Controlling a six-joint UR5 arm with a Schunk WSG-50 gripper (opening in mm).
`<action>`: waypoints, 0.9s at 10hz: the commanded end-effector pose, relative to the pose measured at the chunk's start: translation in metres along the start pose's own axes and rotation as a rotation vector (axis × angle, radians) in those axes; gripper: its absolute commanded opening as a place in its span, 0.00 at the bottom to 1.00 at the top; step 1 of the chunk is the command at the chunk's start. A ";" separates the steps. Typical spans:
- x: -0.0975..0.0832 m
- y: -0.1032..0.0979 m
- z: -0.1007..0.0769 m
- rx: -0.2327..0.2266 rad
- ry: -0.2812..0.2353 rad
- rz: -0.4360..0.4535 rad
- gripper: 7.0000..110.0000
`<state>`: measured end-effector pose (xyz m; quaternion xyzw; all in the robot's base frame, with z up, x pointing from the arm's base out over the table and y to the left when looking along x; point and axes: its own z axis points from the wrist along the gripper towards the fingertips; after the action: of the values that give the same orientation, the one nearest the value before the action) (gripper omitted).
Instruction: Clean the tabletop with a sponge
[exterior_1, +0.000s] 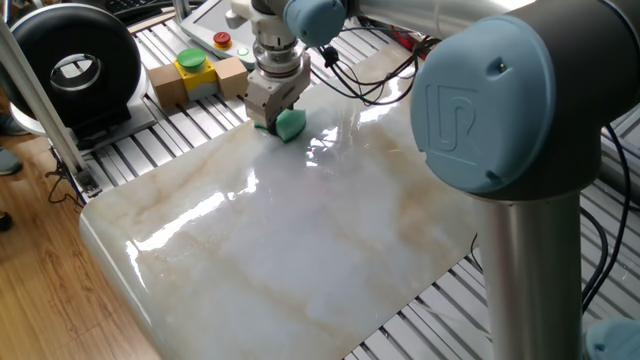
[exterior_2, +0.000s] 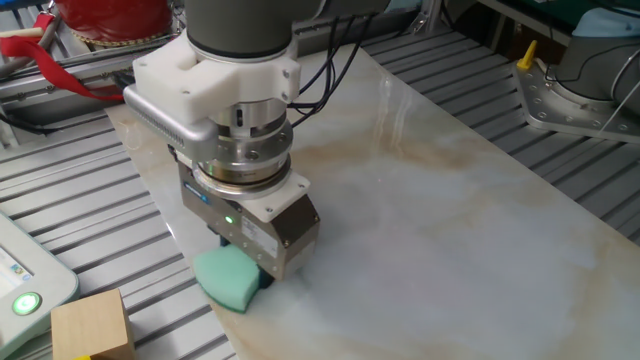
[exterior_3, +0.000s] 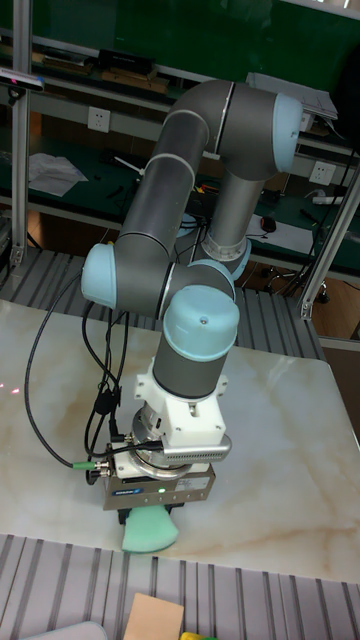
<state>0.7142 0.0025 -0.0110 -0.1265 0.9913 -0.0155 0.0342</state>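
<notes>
One marble tabletop (exterior_1: 300, 250) fills the frame centre. The gripper (exterior_2: 243, 283), lower left in the other fixed view, is clenched on the teal sponge (exterior_2: 225, 280), pressed at the slab's edge. Risk: wiping outward could carry the sponge onto the slatted frame (exterior_2: 90, 200).

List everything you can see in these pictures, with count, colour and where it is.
tabletop: one, white-grey marble with beige veins, centre.
sponge: one, teal-green, pressed on the tabletop near its edge, in the end effector.
slatted frame: grey aluminium, around the tabletop.
button: one, yellow and green, between the wooden blocks.
wooden blocks: tan, on the frame beyond the sponge.
black ring-shaped unit: one, far corner.
cables: black, trailing over the tabletop.
end effector: one, silver-grey, shut on the sponge.
</notes>
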 end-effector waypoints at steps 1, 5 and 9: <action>-0.016 0.005 -0.002 -0.026 -0.066 0.013 0.00; -0.022 0.012 -0.002 -0.055 -0.089 0.028 0.00; -0.018 0.009 -0.002 -0.045 -0.074 0.030 0.00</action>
<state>0.7304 0.0176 -0.0091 -0.1185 0.9904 0.0104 0.0705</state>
